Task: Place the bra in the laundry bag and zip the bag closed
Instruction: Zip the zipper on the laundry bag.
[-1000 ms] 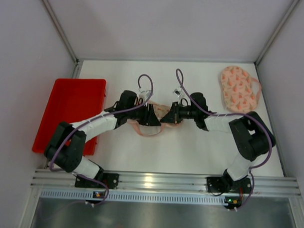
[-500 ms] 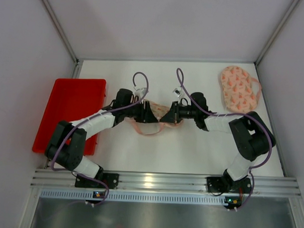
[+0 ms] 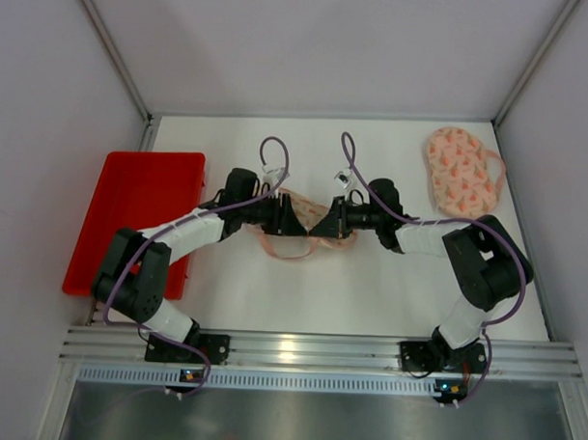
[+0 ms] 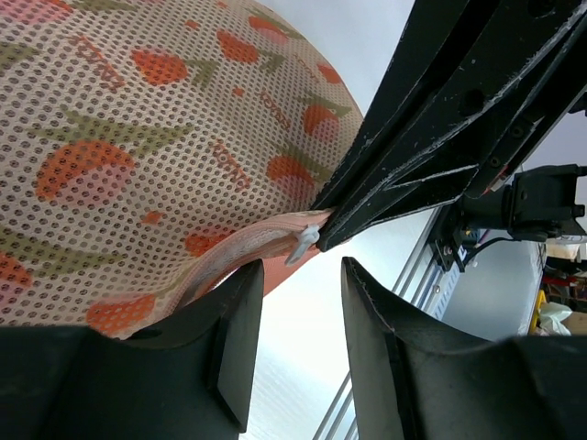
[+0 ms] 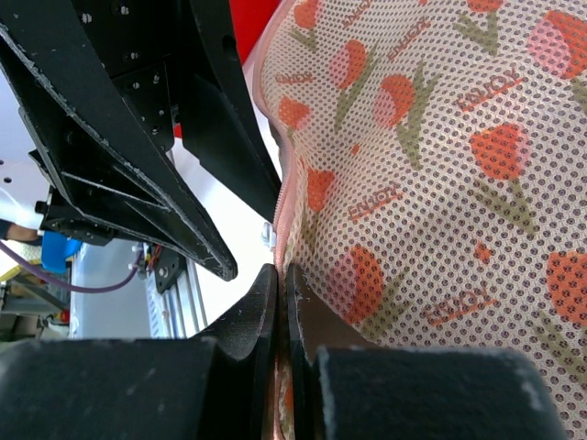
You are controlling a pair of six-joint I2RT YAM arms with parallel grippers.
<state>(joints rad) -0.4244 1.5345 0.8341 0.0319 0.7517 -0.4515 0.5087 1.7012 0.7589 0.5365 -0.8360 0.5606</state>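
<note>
The laundry bag (image 3: 314,242) lies at the middle of the surface (image 3: 368,300), a mesh pouch printed with tulips, and both arms meet over it. The bra (image 3: 460,170) is nowhere in the open, so most likely in it already; a second bag with the same print lies well apart, at about 2 o'clock from the bag, near the far right corner.

The step in hand looks like closing the zip. The right fingers (image 5: 249,321) are clenched on the bag's zip seam, with pink fabric pinched between them. The left fingers (image 4: 234,339) stand apart with nothing between them. The white zip pull (image 4: 303,244) sits just beyond their tips, right beside the right arm's finger.

To do it well, the left fingers should go forward around the small pull, close on it alone and not the mesh, then draw along the seam while the right side holds the edge taut. How far the zip is still open I cannot tell from these views.

The main obstacle is crowding, since the two sets of fingers are nearly touching. A red tray (image 3: 140,205) sits at 9 o'clock, out of the way.
</note>
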